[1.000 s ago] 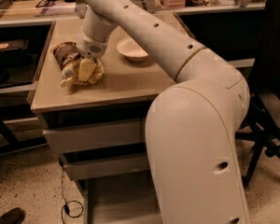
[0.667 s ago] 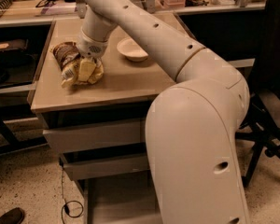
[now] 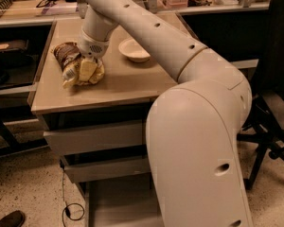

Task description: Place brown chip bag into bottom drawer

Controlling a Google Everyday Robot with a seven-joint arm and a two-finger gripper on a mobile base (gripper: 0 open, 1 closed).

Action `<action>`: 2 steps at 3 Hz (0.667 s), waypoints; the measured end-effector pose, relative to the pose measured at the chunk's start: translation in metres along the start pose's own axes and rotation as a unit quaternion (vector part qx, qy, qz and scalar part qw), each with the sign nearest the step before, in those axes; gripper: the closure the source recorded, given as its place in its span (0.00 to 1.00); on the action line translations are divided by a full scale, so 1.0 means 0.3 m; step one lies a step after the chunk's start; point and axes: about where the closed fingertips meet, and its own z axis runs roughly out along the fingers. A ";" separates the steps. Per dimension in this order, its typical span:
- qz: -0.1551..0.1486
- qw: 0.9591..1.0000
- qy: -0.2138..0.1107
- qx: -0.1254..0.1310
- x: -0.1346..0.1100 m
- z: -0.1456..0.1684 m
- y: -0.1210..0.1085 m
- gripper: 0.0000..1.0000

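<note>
Nothing had shifted: the tool [image 3: 88,63] stayed down on the brown chip bag [image 3: 70,69] on the tabletop [image 3: 128,82], its grip impossible to tell.

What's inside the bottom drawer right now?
The bottom drawer shows only bare floor on its left part; the robot's body covers the rest, so that side is unknown. The gripper is down on the brown chip bag on the cabinet top.
</note>
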 end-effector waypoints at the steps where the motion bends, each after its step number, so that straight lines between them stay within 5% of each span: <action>1: 0.004 0.999 0.011 0.030 -0.032 -0.053 0.019 1.00; 2: 0.002 0.998 0.025 0.052 -0.057 -0.101 0.153 1.00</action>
